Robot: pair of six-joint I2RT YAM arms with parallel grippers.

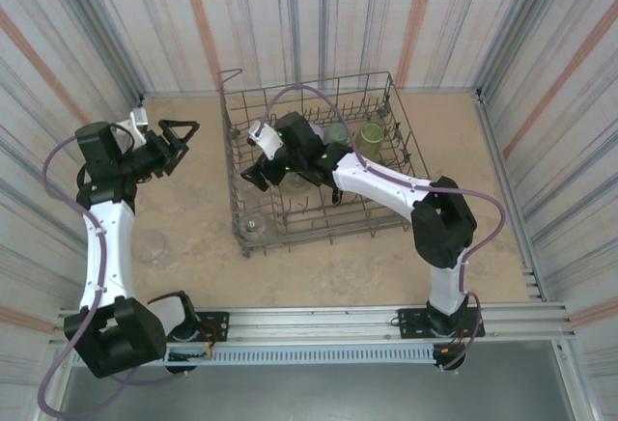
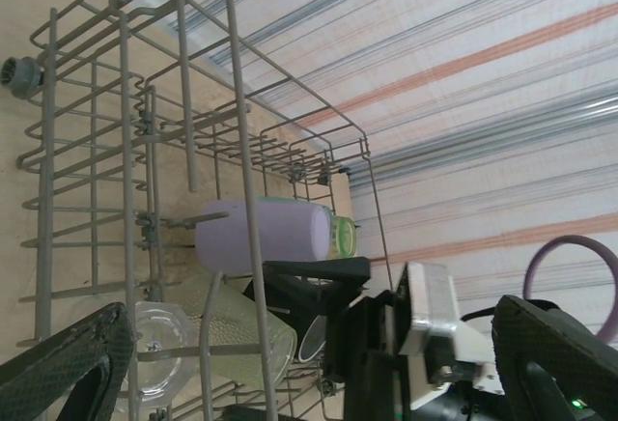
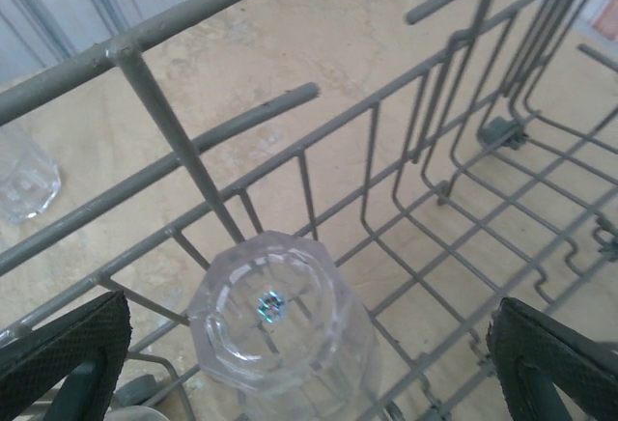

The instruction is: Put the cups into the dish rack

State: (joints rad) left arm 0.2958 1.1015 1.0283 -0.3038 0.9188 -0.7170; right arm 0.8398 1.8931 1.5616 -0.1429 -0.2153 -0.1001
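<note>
The grey wire dish rack point(image 1: 386, 199) sits mid-table. My right gripper point(image 1: 257, 176) reaches into its left part and is open. In the right wrist view a clear cup point(image 3: 280, 324) stands upside down on the rack wires point(image 3: 406, 180), below and between the spread fingers point(image 3: 68, 344), untouched. Another clear cup point(image 1: 254, 220) stands in the rack's near left corner. My left gripper point(image 1: 179, 141) hovers open and empty just left of the rack. Its wrist view looks through the rack side point(image 2: 121, 102) at a lavender cup point(image 2: 261, 233), a yellow-green cup point(image 2: 241, 329) and a clear cup point(image 2: 159, 349).
Another clear cup point(image 1: 150, 244) stands on the table left of the rack, and shows as cup point(image 3: 24, 175) beyond the wires. A yellow-green cup point(image 1: 371, 135) sits at the rack's far right. Striped walls close in the table on three sides.
</note>
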